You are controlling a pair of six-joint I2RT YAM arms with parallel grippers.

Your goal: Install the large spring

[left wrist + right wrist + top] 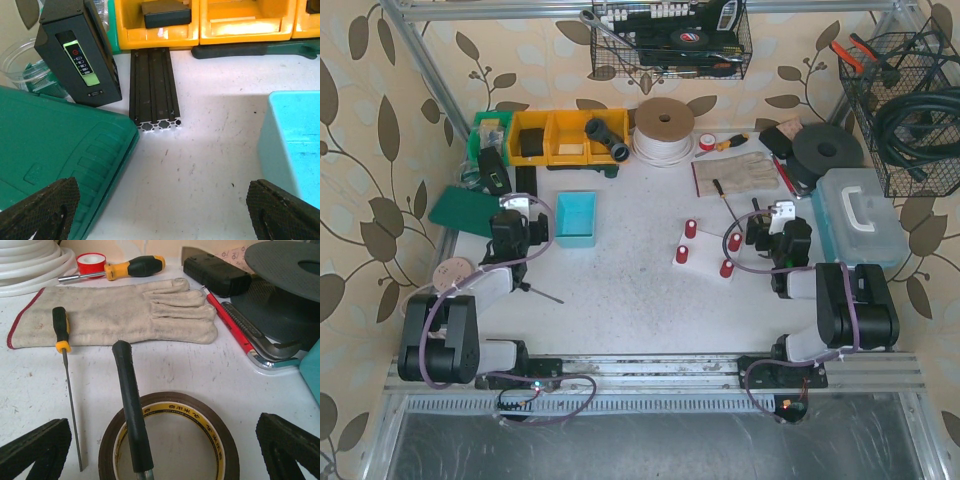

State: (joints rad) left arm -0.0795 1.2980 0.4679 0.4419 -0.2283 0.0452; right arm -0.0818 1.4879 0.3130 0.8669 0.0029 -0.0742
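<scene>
Several red posts (690, 229) stand on a small white base (682, 262) in the middle of the table in the top view. I cannot make out a large spring in any view. My left gripper (515, 204) is at the left, between the green case and the blue bin; in the left wrist view it (162, 215) is open wide and empty over bare table. My right gripper (778, 213) is right of the posts; in the right wrist view it (162, 452) is open, with a brown tape roll (220, 430) and a black-handled tool (131, 410) lying between its fingers.
A green case (45, 145), a black power unit (77, 55), a black aluminium rail (152, 85), yellow bins (210, 22) and a blue bin (295, 145) surround the left gripper. A glove (115, 315), screwdrivers (62, 330), a red-handled tool (235, 325) and a black disc (285, 270) lie beyond the right gripper.
</scene>
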